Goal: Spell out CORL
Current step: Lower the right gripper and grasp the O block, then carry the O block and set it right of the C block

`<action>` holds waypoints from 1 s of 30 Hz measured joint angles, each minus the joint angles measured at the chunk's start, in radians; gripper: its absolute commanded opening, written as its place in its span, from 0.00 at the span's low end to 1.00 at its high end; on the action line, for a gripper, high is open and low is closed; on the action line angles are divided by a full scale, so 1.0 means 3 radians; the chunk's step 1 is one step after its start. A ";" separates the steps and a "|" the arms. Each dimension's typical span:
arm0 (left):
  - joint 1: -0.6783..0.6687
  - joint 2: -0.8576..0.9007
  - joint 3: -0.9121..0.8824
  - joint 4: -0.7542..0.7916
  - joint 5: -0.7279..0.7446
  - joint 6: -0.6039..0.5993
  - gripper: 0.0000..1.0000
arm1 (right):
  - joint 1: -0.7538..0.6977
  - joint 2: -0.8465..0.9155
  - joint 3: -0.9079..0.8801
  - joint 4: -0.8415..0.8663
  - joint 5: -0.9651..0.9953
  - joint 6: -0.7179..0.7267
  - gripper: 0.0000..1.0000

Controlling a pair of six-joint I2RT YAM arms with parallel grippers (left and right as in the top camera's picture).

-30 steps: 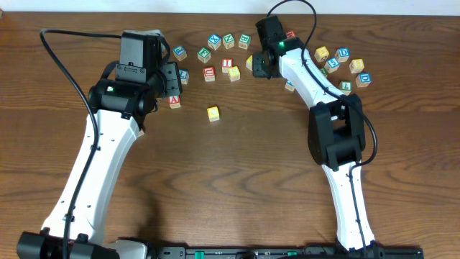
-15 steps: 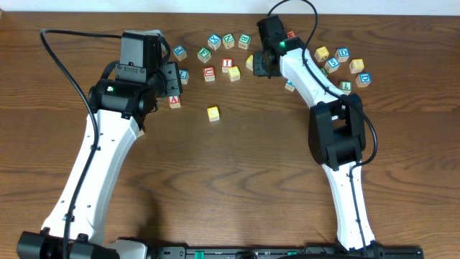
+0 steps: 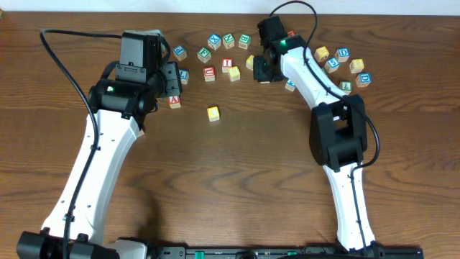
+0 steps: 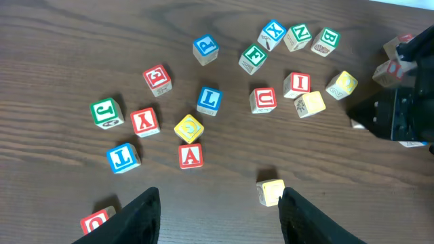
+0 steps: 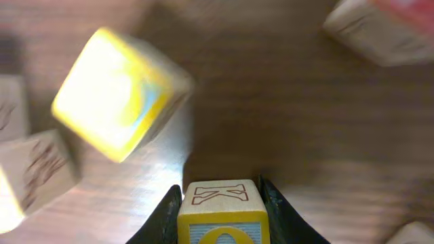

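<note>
My right gripper [image 5: 220, 196] is shut on a yellow-edged cube [image 5: 220, 213] with an outlined K on its upper face and a yellow round letter on the face toward the camera. In the overhead view it [image 3: 260, 72] hangs over the back row of cubes. A blurred yellow cube [image 5: 115, 95] lies ahead on the left. My left gripper [image 4: 220, 217] is open and empty above bare wood. A plain yellow cube [image 4: 272, 192] lies by its right finger and stands alone in the overhead view [image 3: 213, 113]. A blue L cube [image 4: 209, 99] lies farther ahead. I cannot pick out a green R.
Several lettered cubes lie scattered along the back of the table, among them a red A [image 4: 190, 155], a green J [image 4: 106, 112], a red U [image 4: 262, 99] and a second blue L [image 4: 123, 157]. More cubes [image 3: 343, 65] cluster at the back right. The table's far edge is close behind them.
My right gripper has shifted slightly toward the front and closed on the cube. The left arm and the loose cubes have not moved.
</note>
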 measured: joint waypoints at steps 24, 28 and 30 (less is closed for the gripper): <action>0.0094 0.0142 0.0000 -0.0071 -0.0104 -0.0217 0.56 | 0.0829 -0.0064 0.0000 -0.0666 0.0172 0.0036 0.19; 0.0273 0.0142 0.0000 -0.0121 -0.0175 -0.0312 0.55 | 0.0902 -0.0064 0.0000 -0.0671 0.0220 0.0103 0.19; 0.0337 0.0142 0.0000 -0.0150 -0.0183 -0.0340 0.56 | 0.0916 -0.0064 0.0000 -0.0673 0.0237 0.0155 0.20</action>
